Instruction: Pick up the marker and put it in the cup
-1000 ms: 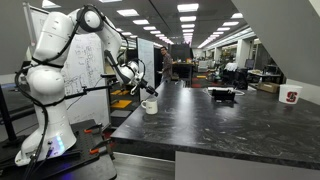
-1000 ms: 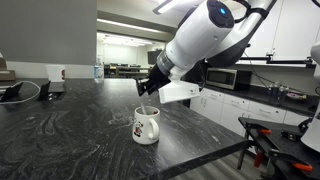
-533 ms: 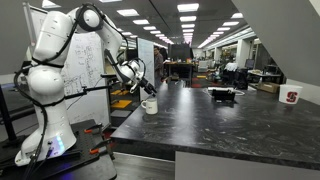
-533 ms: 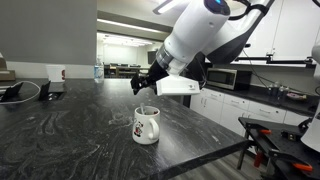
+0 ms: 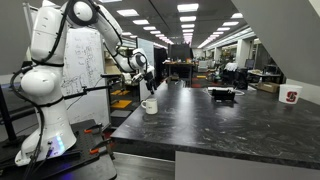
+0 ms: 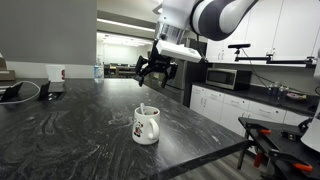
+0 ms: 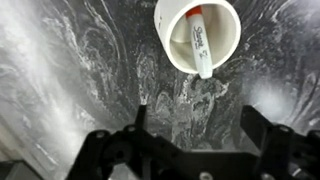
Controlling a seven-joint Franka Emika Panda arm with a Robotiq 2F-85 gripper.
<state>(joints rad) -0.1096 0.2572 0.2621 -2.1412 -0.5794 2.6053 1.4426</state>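
The white cup [image 7: 166, 42] stands on the dark marbled counter, near its corner in both exterior views [image 5: 149, 105] [image 6: 146, 126]. The orange-red marker [image 7: 199, 45] lies slanted inside it, cap end resting against the inner wall. In an exterior view only the marker's tip [image 6: 141, 108] pokes above the rim. My gripper [image 7: 195, 115] hangs well above the cup, open, with nothing between its fingers. In the exterior views the gripper [image 5: 141, 72] [image 6: 155, 72] is clear of the cup and a little to one side.
A white cup with a red logo [image 5: 291, 97] [image 6: 60, 73] stands far off on the counter. A black device with a cable [image 5: 222, 95] [image 6: 15, 92] lies mid-counter. The counter edge [image 6: 200, 150] runs close to the cup. A microwave [image 6: 222, 78] sits behind.
The gripper has opened and risen from just above the cup to well above it. The marker stays in the cup.
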